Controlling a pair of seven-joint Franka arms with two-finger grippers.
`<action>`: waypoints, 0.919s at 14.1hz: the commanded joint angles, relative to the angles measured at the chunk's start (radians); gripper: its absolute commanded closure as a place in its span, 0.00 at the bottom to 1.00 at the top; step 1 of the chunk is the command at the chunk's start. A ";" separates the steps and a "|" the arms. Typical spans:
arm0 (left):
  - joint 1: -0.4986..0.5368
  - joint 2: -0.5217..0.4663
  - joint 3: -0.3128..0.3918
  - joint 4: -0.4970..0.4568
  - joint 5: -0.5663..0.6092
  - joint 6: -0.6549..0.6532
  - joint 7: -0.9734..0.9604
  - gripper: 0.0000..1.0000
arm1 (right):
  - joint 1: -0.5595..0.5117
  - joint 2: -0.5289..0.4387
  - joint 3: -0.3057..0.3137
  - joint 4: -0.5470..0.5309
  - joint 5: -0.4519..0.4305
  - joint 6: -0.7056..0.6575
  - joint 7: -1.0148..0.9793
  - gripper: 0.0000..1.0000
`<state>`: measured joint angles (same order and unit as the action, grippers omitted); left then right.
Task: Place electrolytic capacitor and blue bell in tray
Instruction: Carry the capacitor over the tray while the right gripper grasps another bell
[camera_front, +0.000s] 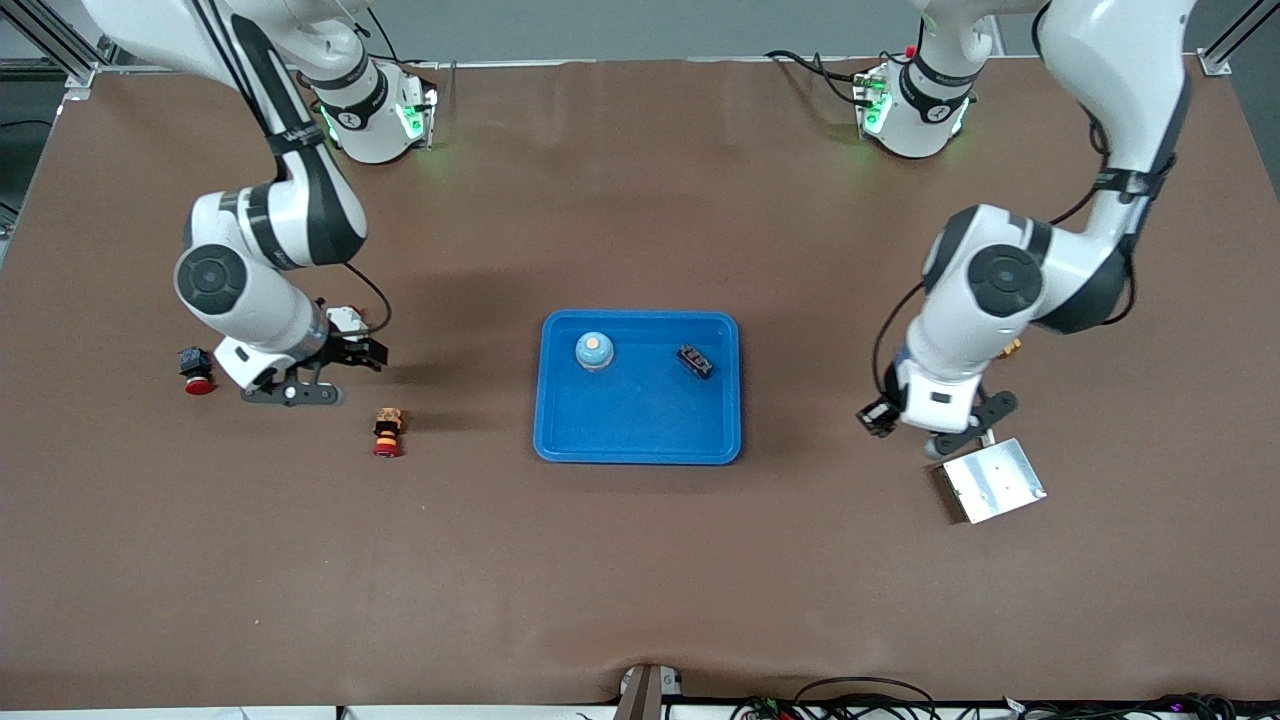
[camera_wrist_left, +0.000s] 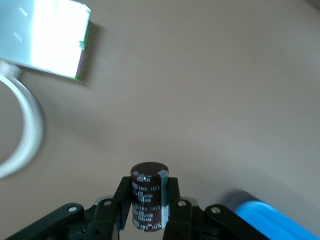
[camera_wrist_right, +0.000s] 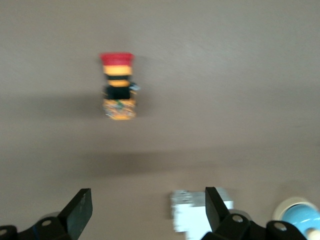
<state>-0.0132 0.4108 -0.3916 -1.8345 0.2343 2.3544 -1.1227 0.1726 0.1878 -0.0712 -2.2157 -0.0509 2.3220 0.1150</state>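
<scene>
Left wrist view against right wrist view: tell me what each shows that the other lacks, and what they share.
Only the left wrist view shows the left hand shut on the dark capacitor, plus the silver metal plate. Only the right wrist view shows the open right hand, a red-capped push button lying on the mat, and the blue bell. Both show the brown mat.

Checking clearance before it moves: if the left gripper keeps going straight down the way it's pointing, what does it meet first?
Probably bare table. The left gripper, shut on the electrolytic capacitor, points down beside the silver metal plate, not over the blue tray; depth is unclear.
</scene>
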 joint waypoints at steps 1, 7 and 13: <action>-0.098 0.107 0.003 0.151 0.007 -0.020 -0.161 1.00 | -0.108 -0.067 0.024 -0.088 -0.020 0.045 -0.141 0.00; -0.292 0.279 0.055 0.363 0.016 -0.021 -0.443 1.00 | -0.346 -0.060 0.027 -0.148 -0.009 0.165 -0.532 0.00; -0.501 0.393 0.253 0.494 0.010 -0.020 -0.611 1.00 | -0.462 -0.062 0.030 -0.321 -0.001 0.390 -0.649 0.00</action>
<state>-0.4754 0.7580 -0.1749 -1.4098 0.2343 2.3543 -1.6951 -0.2472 0.1569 -0.0663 -2.4604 -0.0524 2.6521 -0.5078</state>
